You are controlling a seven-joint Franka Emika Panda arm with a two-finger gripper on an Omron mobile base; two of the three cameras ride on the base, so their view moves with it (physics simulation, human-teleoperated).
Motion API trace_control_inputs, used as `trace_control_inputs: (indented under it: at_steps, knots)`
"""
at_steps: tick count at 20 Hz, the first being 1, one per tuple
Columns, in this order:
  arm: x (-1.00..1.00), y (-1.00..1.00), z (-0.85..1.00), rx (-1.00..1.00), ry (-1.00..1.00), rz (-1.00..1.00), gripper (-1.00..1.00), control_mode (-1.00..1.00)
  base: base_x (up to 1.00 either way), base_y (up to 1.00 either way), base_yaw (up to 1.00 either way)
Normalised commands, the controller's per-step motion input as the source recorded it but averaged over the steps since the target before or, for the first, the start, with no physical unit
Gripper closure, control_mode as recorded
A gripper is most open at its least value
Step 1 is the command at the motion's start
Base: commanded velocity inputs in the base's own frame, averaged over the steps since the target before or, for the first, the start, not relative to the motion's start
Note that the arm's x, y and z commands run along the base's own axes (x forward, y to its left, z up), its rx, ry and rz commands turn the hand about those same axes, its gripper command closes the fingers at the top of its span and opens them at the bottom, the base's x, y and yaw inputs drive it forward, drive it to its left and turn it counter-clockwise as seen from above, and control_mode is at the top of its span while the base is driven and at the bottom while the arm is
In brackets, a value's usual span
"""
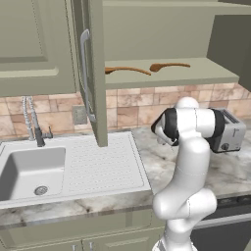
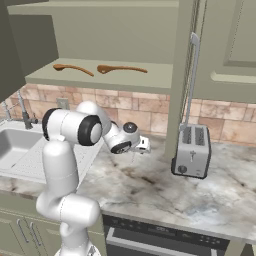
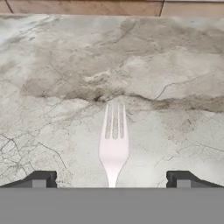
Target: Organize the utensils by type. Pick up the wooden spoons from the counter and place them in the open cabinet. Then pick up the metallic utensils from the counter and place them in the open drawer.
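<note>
Two orange-brown wooden spoons lie side by side on the shelf of the open cabinet; the right base view shows them as well. A silver fork, one of the metallic utensils, lies on the marbled counter with its tines pointing at the tiled wall. My gripper hangs open just above it, one fingertip on each side of the handle, touching nothing. From the right base camera the gripper sits low over the counter. The open drawer is out of view.
A silver toaster stands on the counter to my right, below the cabinet door. The other door hangs open over the white sink drainboard at left. A dark appliance front runs under the counter edge.
</note>
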Motion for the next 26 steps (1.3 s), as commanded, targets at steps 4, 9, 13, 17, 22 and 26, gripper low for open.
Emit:
trace_control_inputs:
  at_steps: [4, 9, 13, 17, 22, 26]
  knots:
    - [0.0, 0.02, -0.16, 0.0, 0.09, 0.0, -1.0, -1.0, 0.0, 0.0, 0.0]
    - [0.0, 0.0, -0.26, 0.0, 0.07, 0.0, -1.0, -1.0, 0.0, 0.0, 0.0]
    - [0.04, 0.0, -0.23, 0.0, 0.05, 0.0, -1.0, -1.0, 0.0, 0.0, 0.0]
    - [0.05, 0.0, -0.19, 0.0, 0.03, 0.0, -1.0, -1.0, 0.0, 0.0, 0.0]
    - [-0.05, 0.0, -0.32, 0.0, 0.01, 0.01, -1.0, -1.0, 0.0, 0.0, 0.0]
    - [-0.13, 0.0, -0.44, 0.0, 0.01, 0.0, -1.0, -1.0, 0.0, 0.0, 0.0]
